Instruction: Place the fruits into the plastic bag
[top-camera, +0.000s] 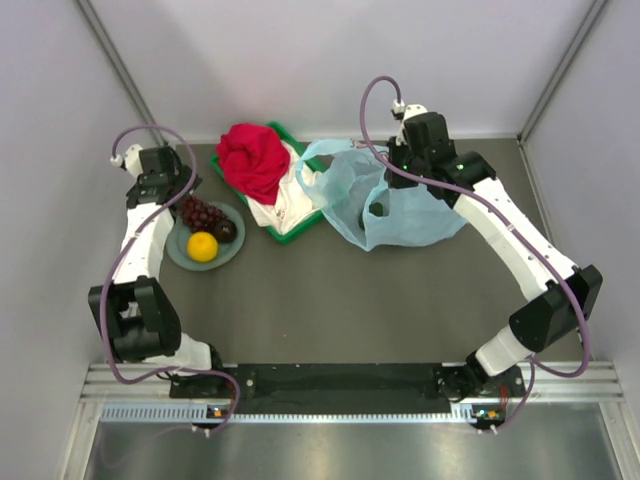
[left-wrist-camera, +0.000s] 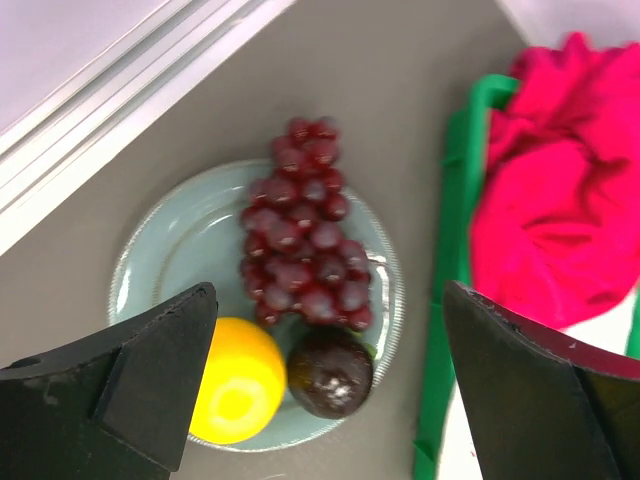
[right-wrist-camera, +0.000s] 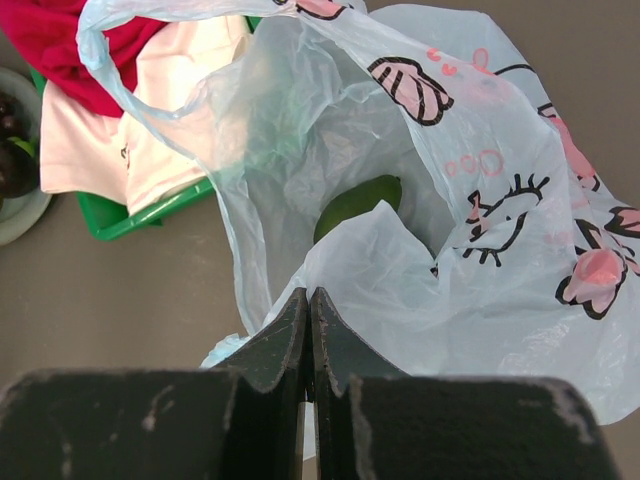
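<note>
Left claw (left-wrist-camera: 330, 290) hangs over the plate (left-wrist-camera: 170, 240) with its jaws spread wide and nothing between them. Seen from its wrist, the citrus (left-wrist-camera: 245, 385) sits at 7 o'clock on the plate and the dark round fruit (left-wrist-camera: 332, 372) at 5 o'clock, the two touching. The grapes (left-wrist-camera: 305, 235) run from the centre up to 12 o'clock.

A careless close looks like the first risk. A finger landing on the citrus could nudge its round neighbour, and either could roll off the low rim onto the worktop (top-camera: 330, 290). The grapes look soft, so a hard squeeze might crush them or shed berries.

Beyond the plate, toward 3 o'clock, stands the green tray (left-wrist-camera: 455, 250) with the red cloth (left-wrist-camera: 560, 190), which a carried fruit must clear.

Farthest off, at 3 o'clock on the worktop, lies the plastic bag (right-wrist-camera: 500, 200) with the green fruit (right-wrist-camera: 360, 205) already inside. The right claw (right-wrist-camera: 308, 300) is pressed shut on a fold of its rim. The film is thin and could slip free. The mouth also sags, so a dropped fruit might land on the plastic outside it.
</note>
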